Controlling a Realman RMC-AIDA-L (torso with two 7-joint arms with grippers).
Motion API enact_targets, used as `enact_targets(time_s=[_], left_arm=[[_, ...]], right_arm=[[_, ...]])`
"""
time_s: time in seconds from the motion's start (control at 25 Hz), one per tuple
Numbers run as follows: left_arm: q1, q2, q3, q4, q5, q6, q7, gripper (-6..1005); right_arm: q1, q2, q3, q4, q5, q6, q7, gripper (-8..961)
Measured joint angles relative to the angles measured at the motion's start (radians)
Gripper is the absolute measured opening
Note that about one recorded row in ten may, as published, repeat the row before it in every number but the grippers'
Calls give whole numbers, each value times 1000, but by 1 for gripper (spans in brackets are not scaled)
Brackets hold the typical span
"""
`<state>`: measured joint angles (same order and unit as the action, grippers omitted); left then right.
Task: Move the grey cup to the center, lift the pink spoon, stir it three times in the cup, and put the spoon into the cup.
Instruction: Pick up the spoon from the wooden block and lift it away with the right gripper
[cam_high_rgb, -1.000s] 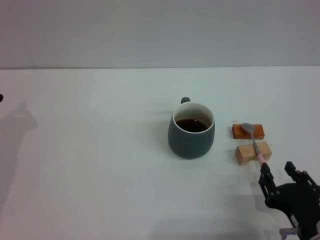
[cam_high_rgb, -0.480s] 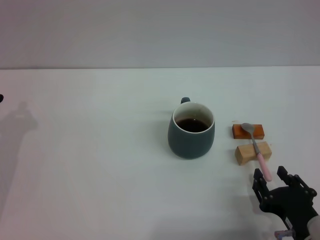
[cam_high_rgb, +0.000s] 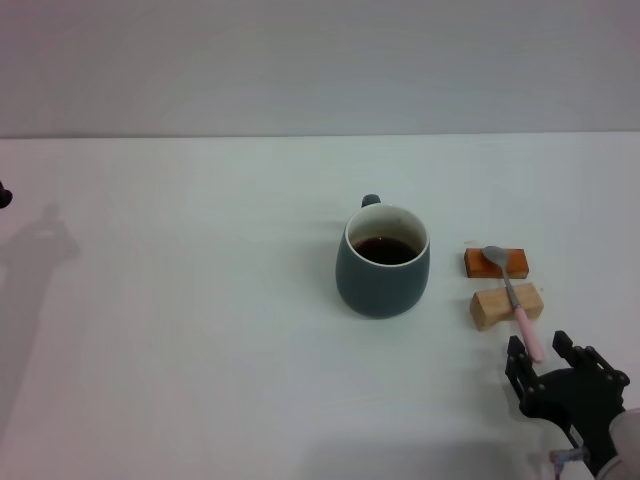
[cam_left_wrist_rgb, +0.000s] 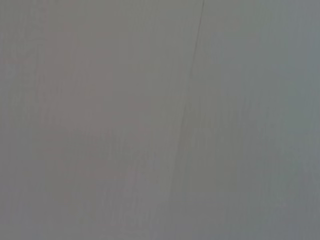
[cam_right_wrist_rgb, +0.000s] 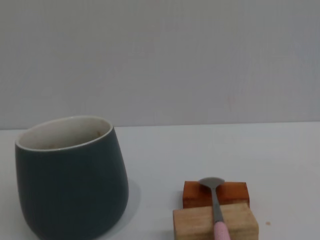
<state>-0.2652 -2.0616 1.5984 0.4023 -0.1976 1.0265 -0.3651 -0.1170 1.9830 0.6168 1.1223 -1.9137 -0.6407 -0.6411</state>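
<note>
The grey cup (cam_high_rgb: 383, 275) stands near the table's middle, handle at its far side, with dark liquid inside; the right wrist view shows the cup (cam_right_wrist_rgb: 70, 185) too. To its right lies the pink spoon (cam_high_rgb: 510, 290), its metal bowl on an orange block (cam_high_rgb: 515, 262), its neck across a light wooden block (cam_high_rgb: 490, 308). My right gripper (cam_high_rgb: 540, 356) is open just in front of the wooden block, one finger on each side of the tip of the pink handle. The spoon (cam_right_wrist_rgb: 216, 200) points straight away in the right wrist view. Only a dark sliver of my left arm (cam_high_rgb: 3, 196) shows at the left edge.
Both blocks (cam_right_wrist_rgb: 192, 195) (cam_right_wrist_rgb: 195, 222) sit close together right of the cup, a small gap from its wall. The white table (cam_high_rgb: 180, 300) stretches wide to the left and ends at a grey wall behind. The left wrist view holds only a plain grey surface.
My right gripper has shifted a little left and back toward the near edge, so the pink handle's tip now lies between its fingers. Cup, spoon and blocks have not moved.
</note>
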Motion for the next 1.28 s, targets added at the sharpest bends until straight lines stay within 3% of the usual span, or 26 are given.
enact_targets(time_s=[1.28], left_arm=[[-5,0,-8,-25,-6,8,-1,-2]], right_arm=[[76,-2,43,-17,2,82,-7,512]])
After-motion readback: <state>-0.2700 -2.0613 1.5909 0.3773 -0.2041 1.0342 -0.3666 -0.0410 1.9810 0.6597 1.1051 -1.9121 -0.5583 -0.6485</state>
